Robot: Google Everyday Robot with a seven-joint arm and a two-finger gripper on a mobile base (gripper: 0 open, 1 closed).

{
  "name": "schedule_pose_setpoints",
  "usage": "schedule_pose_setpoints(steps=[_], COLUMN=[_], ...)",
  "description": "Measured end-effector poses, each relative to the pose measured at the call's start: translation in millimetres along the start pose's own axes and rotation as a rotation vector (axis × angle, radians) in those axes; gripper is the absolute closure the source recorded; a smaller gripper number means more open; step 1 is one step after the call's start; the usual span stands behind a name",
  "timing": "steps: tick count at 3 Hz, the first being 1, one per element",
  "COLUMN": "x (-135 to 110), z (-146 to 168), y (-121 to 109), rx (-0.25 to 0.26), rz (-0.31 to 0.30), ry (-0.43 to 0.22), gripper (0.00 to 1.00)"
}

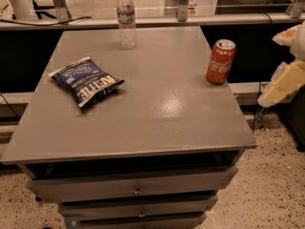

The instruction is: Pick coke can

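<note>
coke can (220,61): standing upright at right edge of desk (157,118)
gripper (284,84): hanging right of can, apart; open
water bottle (126,19): standing at back
Kettle chip bag (86,80): lying left

This looks like a robot test lab or workshop rather than a home. A plain grey metal cabinet (157,128) with shallow drawers (138,191) serves as the work surface, standing on a speckled terrazzo floor (276,185) of the institutional kind. Behind it runs a long pale ledge (86,23) with upright metal posts (58,1) and a loose black cable (71,19). A coke can (220,61), a water bottle (126,18) and a chip bag (86,80) stand well apart, like test props. The robot's cream-coloured gripper (286,80) hangs at the right edge, beside the cabinet.
</note>
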State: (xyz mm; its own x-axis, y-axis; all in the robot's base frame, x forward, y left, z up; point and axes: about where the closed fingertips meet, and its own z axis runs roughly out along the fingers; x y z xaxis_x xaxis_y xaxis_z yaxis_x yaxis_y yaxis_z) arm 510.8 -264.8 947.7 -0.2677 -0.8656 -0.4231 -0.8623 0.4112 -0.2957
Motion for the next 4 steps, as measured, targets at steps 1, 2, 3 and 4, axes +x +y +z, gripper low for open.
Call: schedule_pose_setpoints(steps=[1,2,3,4], x=[6.0,3.9,-4.1,-16.0], z=[26.2,53.7,79.6,97.4], y=[-39.7,-65.0,-78.8,-86.8], rx=[0.054,0.052,0.022,0.005], rz=[0.075,0.177,0.277,0.326], ry=[-0.143,-0.306,-0.469,-0.609], gripper=[0.00,0.00,0.00,0.00])
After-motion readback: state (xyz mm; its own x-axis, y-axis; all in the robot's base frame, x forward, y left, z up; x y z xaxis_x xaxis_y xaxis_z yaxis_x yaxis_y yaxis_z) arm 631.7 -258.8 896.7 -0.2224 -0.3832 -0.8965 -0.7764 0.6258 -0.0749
